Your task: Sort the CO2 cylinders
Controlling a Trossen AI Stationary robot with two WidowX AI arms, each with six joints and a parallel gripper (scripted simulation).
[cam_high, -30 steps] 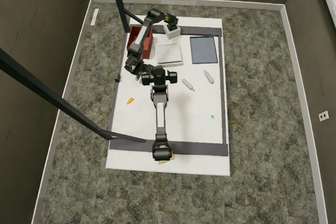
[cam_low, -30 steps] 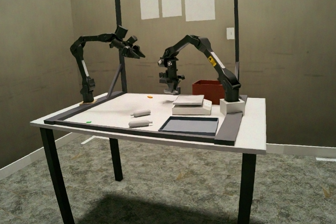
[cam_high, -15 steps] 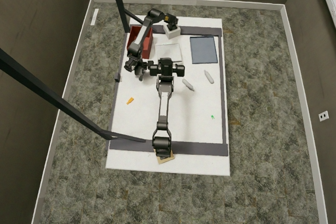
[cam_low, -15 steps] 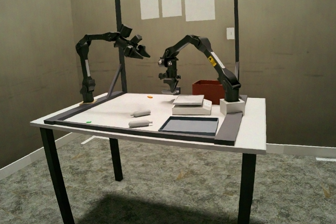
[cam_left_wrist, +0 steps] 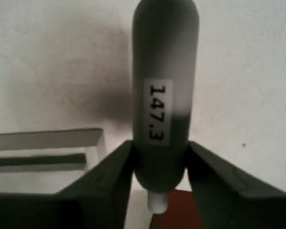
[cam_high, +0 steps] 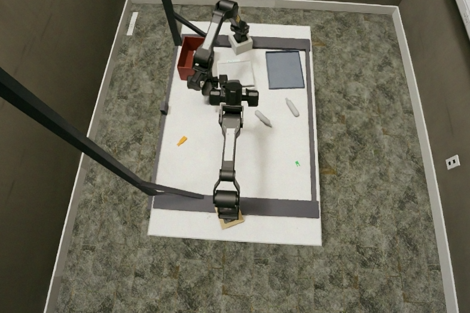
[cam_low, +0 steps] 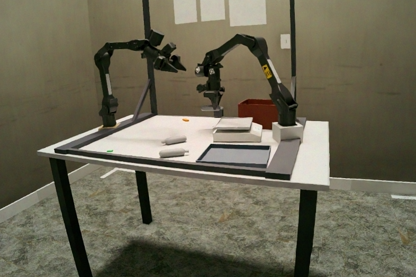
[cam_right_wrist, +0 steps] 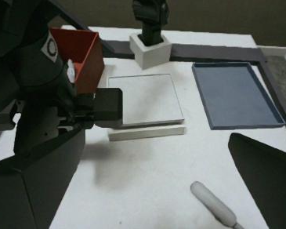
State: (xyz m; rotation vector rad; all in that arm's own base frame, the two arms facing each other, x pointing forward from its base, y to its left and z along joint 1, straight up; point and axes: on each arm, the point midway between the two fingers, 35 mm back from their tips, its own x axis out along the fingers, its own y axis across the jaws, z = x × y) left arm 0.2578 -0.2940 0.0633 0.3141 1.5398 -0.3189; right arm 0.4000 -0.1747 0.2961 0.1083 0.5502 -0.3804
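Cylinder (cam_low: 210, 108) (cam_left_wrist: 163, 92) between the left end effector's (cam_low: 215, 105) (cam_left_wrist: 161, 155) fingertips.

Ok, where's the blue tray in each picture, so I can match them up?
Top: the blue tray is right of centre, upper half.
Exterior: below centre, slightly right.
Left wrist: not in it.
Right wrist: upper right.
Shared landmark: the red bin.

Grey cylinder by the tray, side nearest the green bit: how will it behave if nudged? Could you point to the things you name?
The cylinder (cam_high: 292, 107) (cam_low: 172, 153) looks apt to roll sideways, given its round body lying flat. It may swing about, as one end narrows to a neck. Its smooth, undented surface suggests a stiff shell, possibly slippery.
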